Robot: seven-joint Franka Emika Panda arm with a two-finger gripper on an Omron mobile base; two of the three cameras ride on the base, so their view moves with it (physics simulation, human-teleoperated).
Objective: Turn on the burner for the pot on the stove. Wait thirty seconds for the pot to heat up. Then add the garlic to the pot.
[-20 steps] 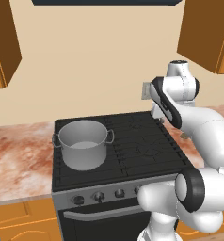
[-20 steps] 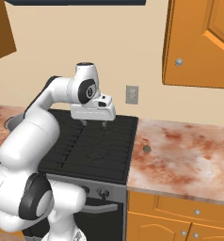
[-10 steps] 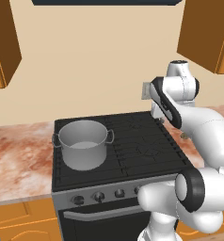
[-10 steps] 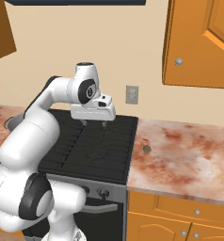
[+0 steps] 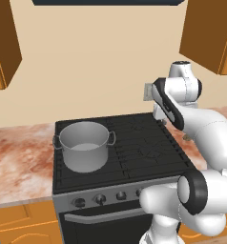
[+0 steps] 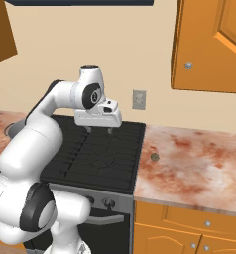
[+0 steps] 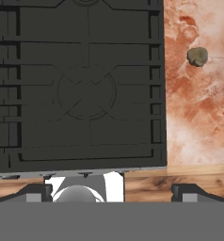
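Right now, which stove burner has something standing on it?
The front-left burner of the stove: the grey pot stands on it; the other grates are bare.

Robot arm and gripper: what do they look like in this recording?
A glossy white arm of rounded, bulbous segments with dark grey rings at the joints. Its hand is a flat white block carrying a two-finger gripper with two small dark fingertips. No cables are visible.
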